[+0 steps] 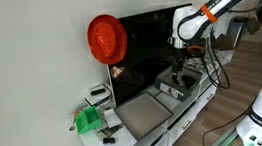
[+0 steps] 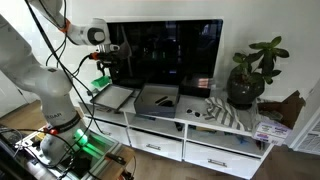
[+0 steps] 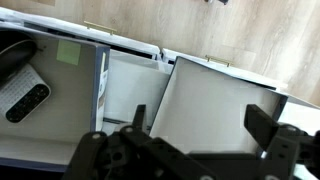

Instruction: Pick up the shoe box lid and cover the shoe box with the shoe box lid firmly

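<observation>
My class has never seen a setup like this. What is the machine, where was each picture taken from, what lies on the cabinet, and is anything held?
The machine is a robot arm ending in a two-fingered gripper. Two pictures come from cameras standing in the room; the third looks down from the arm's wrist. On the white cabinet, before a television, lie a dark shoe box and, beside it, its pale lid. The gripper is open and holds nothing.
</observation>
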